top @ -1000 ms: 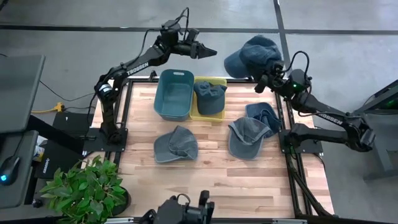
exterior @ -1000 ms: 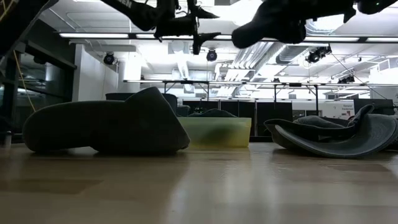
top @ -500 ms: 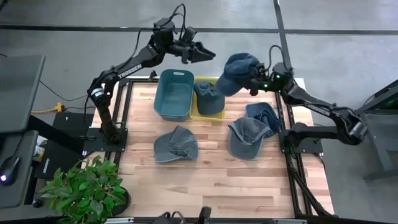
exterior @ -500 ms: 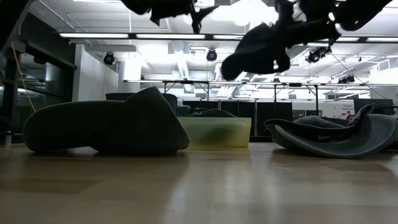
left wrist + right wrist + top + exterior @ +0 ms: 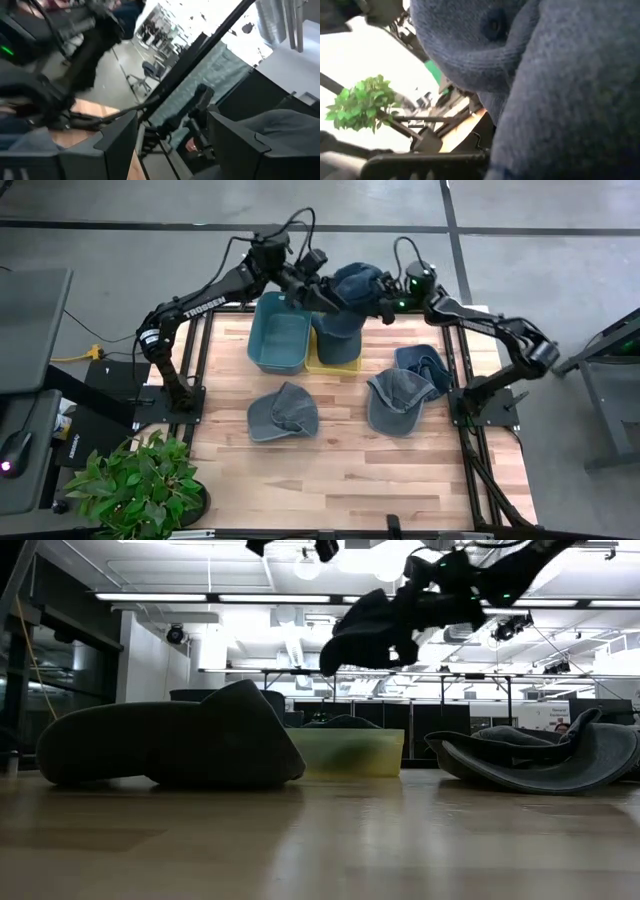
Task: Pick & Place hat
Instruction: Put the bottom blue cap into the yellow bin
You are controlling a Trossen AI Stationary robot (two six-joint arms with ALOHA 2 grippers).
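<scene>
- Your right claw (image 5: 385,302) is clamped on a blue fabric cap (image 5: 355,283), holding it in the air over the yellow plastic bin (image 5: 350,365) at the back of the wooden desk (image 5: 340,460).
- Your left claw (image 5: 328,298) sits just beside that cap, fingers spread.

From above, I see the bin (image 5: 279,332) at the table's (image 5: 340,470) 11 o'clock, the tray (image 5: 337,360) touching its 3 o'clock side. A held hat (image 5: 352,284) hangs over the tray. Three hats (image 5: 282,411) (image 5: 398,398) (image 5: 423,361) lie around the table's middle.
</scene>
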